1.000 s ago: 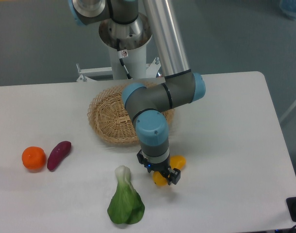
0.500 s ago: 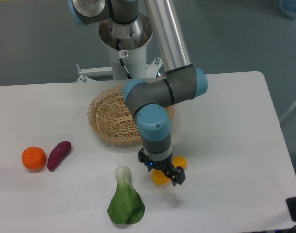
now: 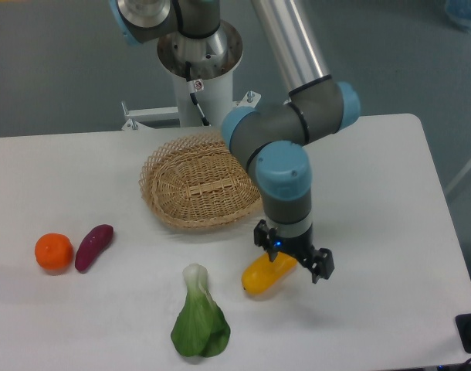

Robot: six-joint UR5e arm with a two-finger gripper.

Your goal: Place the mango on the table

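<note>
While the arm reaches down over the front of the white surface (image 3: 390, 232), the scene reads as follows.

Tool: the tool (image 3: 296, 263) points downward at the right end of the mango, with dark fingers (image 3: 322, 265) visible on either side of that end; whether the fingers press on the fruit or stand just off it cannot be told from this view.

Mango: the mango (image 3: 268, 273) lies on its side on the surface, yellow along its length with an orange tint at the end under the tool, its far end pointing toward the front left.

Position of mango: it sits in front of the basket, outside it, and just right of the leafy green vegetable.

Basket: the oval woven basket (image 3: 198, 191) sits behind the mango near the middle of the surface, partly covered on its right by the arm.

Green vegetable: a bok choy (image 3: 198, 319) with a white stem and green leaves lies near the front edge.

Left side: a round orange (image 3: 53, 252) and a purple sweet potato (image 3: 93, 246) rest side by side, well apart from the mango.
</note>
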